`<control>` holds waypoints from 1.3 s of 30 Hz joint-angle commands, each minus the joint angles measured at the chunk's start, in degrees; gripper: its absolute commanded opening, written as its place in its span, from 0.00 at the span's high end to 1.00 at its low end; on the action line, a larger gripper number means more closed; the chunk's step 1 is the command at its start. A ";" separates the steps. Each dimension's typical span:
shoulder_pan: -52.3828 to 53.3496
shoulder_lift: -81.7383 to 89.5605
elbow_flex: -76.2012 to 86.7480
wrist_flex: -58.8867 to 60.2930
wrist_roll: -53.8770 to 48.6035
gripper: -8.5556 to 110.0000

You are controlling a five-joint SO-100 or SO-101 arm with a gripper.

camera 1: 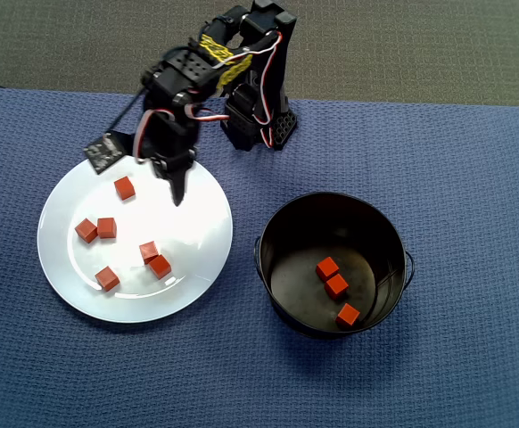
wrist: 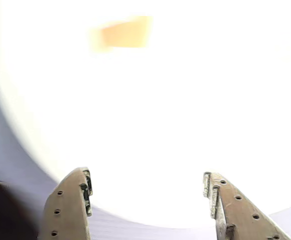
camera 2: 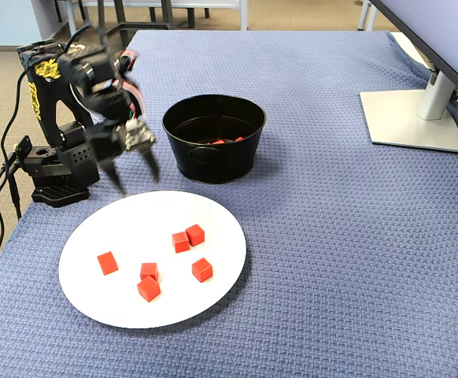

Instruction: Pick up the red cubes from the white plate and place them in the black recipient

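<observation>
- Six red cubes (camera 1: 125, 187) are counted on the white plate (camera 1: 197, 254), near the surface's left edge in the overhead view.
- Three cubes are seen inside the black recipient (camera 1: 282, 227).
- The gripper (camera 2: 138, 179) is held spread and empty above the plate's rim.

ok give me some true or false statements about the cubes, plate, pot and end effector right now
1. Three red cubes lie inside the black pot. True.
2. The white plate is bare. False: six cubes lie on it in the overhead view.
3. The end effector is open and holds nothing. True.
4. The pot stands on the plate. False: it sits apart from it on the blue cloth.
5. The end effector is over the pot. False: it hovers above the plate's edge nearest the arm base.
</observation>
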State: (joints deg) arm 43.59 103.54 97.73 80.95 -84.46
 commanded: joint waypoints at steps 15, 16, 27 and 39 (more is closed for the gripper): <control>16.44 -10.99 10.63 -22.94 -21.97 0.73; 16.44 -11.34 10.55 -22.94 -21.53 0.73; 15.03 -14.24 10.11 -24.17 -7.65 0.72; 17.05 -18.11 8.26 -26.37 -7.12 0.72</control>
State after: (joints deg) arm 59.41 85.52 108.37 55.90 -91.14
